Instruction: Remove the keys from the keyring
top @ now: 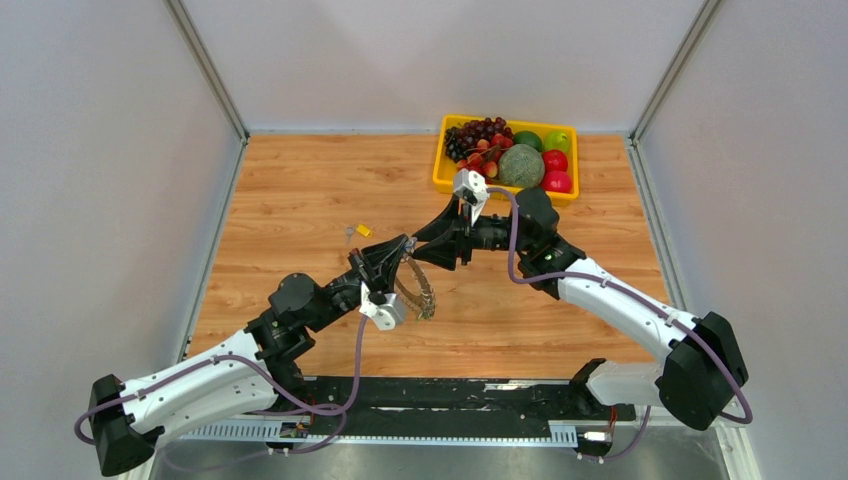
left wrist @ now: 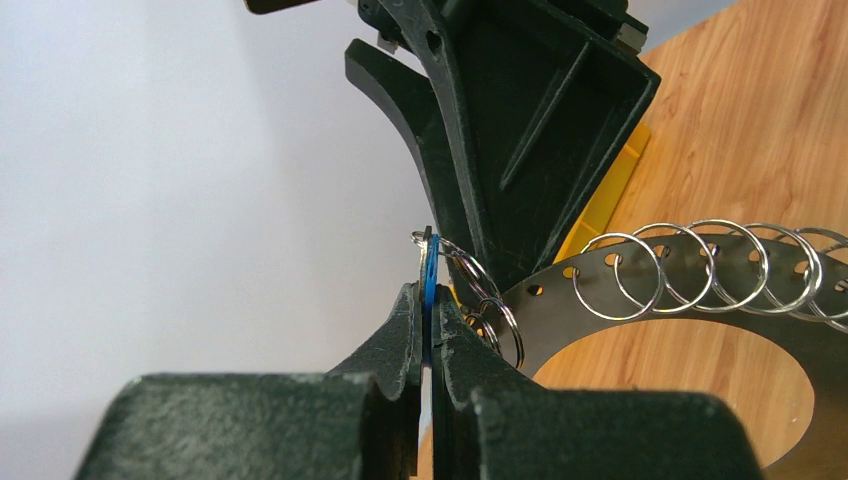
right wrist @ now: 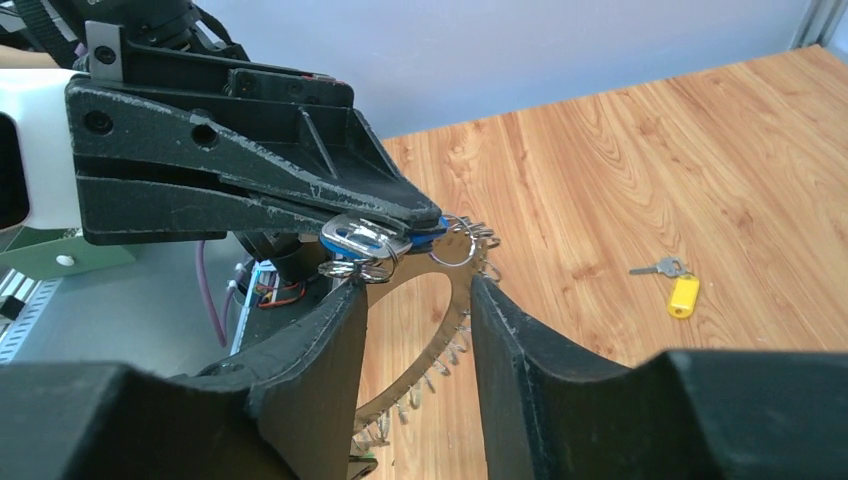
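My left gripper [left wrist: 428, 300] is shut on a blue-headed key [left wrist: 429, 270], gripped edge-on and linked by small silvery loops to the keyring [left wrist: 700, 320]. The keyring [top: 420, 285] is a dark grey flat ring fringed with wire loops, and it hangs tilted above the table between both arms. My right gripper [right wrist: 415, 290] stands open, and the keyring's band [right wrist: 460, 280] hangs below and beyond its fingers. The left gripper's fingers [right wrist: 300, 200] and the blue key [right wrist: 415, 240] sit just above. A yellow-headed key [right wrist: 683, 295] lies loose on the table.
A yellow bin [top: 440, 170] of fruit stands at the back of the wooden table, just behind the right wrist. The loose yellow key [top: 358, 231] lies left of the grippers. Grey walls close in the table on three sides.
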Controlling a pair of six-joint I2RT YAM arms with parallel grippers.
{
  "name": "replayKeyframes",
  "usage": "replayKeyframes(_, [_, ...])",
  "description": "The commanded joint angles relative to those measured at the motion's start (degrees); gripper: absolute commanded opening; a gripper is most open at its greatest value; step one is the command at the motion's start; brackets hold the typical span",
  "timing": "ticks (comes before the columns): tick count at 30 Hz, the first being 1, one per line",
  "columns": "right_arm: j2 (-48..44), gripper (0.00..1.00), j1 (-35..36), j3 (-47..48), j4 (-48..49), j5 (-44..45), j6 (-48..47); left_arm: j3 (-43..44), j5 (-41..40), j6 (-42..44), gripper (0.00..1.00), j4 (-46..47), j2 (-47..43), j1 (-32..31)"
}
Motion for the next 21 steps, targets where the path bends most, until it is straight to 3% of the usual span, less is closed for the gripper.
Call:
replayKeyframes(1, [-0.4, 0.45, 0.8, -2.3, 11.7, -4.3, 4.9, 0.6, 1.0, -0.8, 0.00, 5.1, -1.0, -0.2])
replayKeyframes(13, [-2.1, 0.43, 0.8, -4.4, 18.3, -7.8, 7.3, 0.4, 1.7, -1.9, 0.00, 5.9, -1.7, -0.1])
replayKeyframes(21, [-0.9, 0.25, 0.8, -3.6, 18.0, -9.9, 7.7, 0.2, 1.5, -2.1, 0.00, 6.4, -2.1, -0.1])
